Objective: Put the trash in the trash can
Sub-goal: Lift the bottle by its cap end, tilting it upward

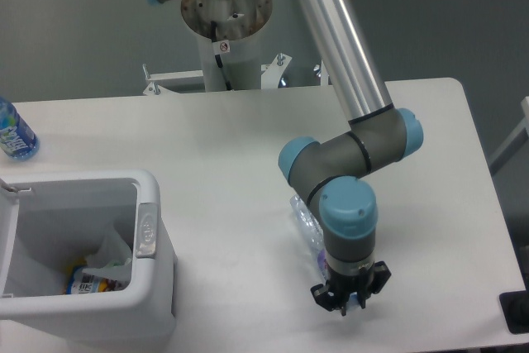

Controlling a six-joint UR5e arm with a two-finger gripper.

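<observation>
A clear crushed plastic bottle lies on the white table right of centre, its near end hidden under the arm's wrist. My gripper points steeply down at that near end, close to the table's front edge. The fingers show below the wrist and are closing, but any hold on the bottle cannot be made out. The trash can, a large white bin with a grey oval latch, stands at the front left. A crumpled white wrapper lies inside it beside a small labelled item.
An upright blue-labelled bottle stands at the far left edge of the table. The arm's base column rises behind the table's back edge. A dark object sits at the front right corner.
</observation>
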